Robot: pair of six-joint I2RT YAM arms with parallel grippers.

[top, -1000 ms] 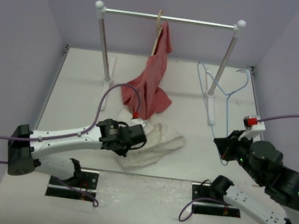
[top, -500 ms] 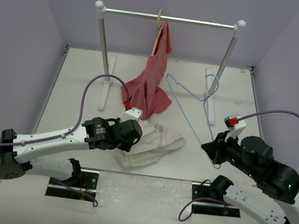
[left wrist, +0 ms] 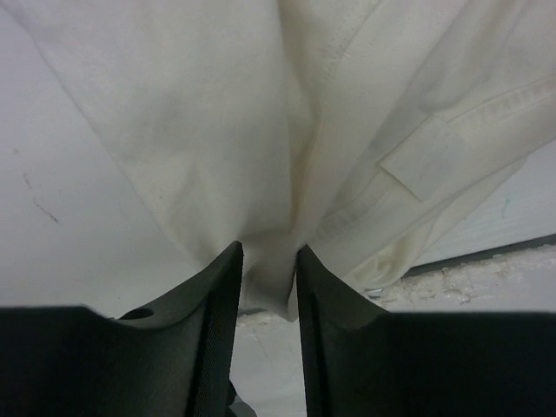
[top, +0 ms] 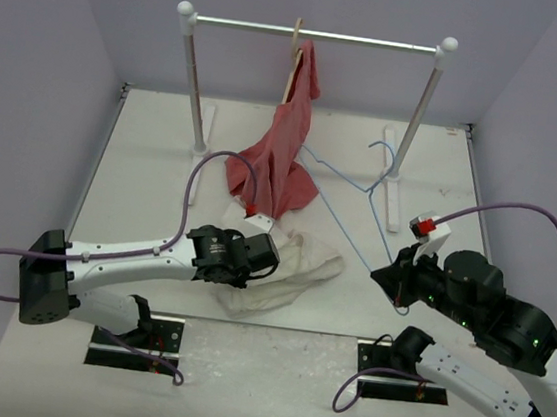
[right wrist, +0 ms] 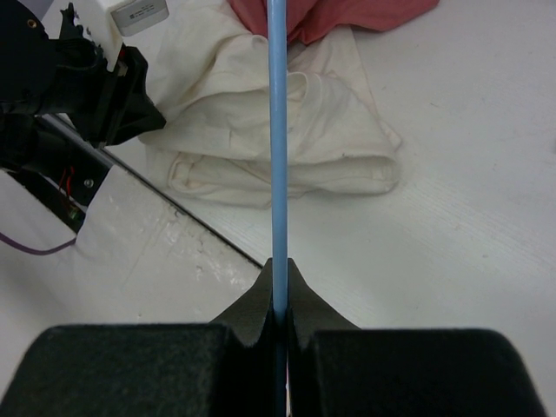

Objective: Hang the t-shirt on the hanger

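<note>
- Left pincer: nearly closed, a fold of the t-shirt nipped between its fingers.
- T-shirt: cream, crumpled in a heap on the white surface, near the front edge, centre-left.
- Red garment: hangs from the rail on a wooden hanger, its hem touching the t-shirt's far side.
- Hanger: light-blue wire, slanting from beside the red garment down to the right pincer.
- Right pincer: clamped tight on the wire, right of the t-shirt.

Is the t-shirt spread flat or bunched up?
Bunched: the t-shirt lies crumpled in folds on the table, one fold pinched by the left hand.
</note>
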